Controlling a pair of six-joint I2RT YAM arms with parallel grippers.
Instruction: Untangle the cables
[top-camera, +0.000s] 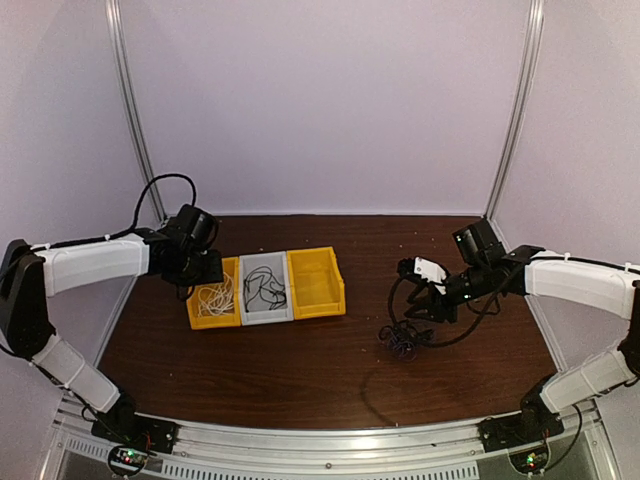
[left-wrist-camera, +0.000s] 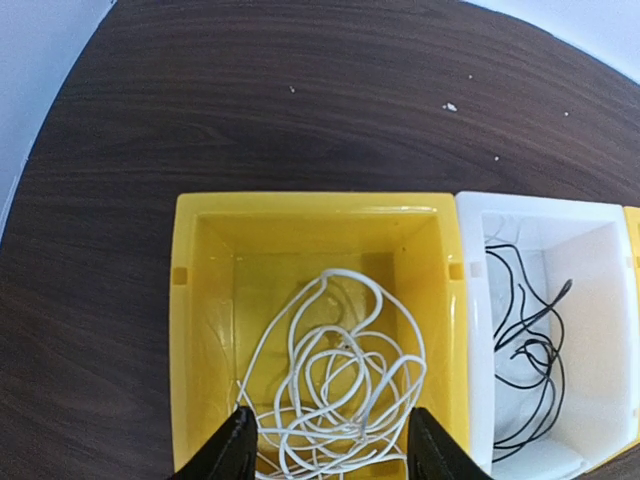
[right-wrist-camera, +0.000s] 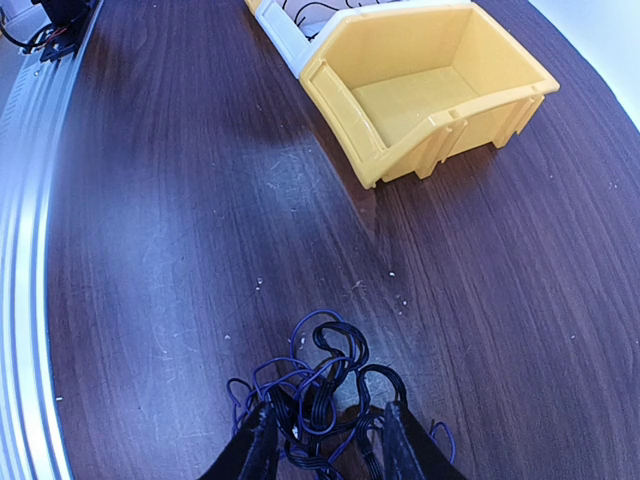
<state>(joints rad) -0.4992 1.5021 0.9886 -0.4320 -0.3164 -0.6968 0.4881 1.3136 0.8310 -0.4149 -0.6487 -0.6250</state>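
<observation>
Looks roughly two-thirds done to me: the white cable (left-wrist-camera: 335, 390) lies loose in the left yellow bin (left-wrist-camera: 190, 330) with the left end effector (left-wrist-camera: 335, 440) spread open right above it, holding nothing, and the black cable (left-wrist-camera: 525, 350) sits in the white bin (left-wrist-camera: 470, 350) beside it. What's left is the dark blue knot (right-wrist-camera: 320, 380) on the bench (right-wrist-camera: 180, 250), well apart from the empty yellow bin (right-wrist-camera: 420, 100). The right end effector (right-wrist-camera: 330, 445) hovers above it, partly apart, and it isn't pinching any strands.
</observation>
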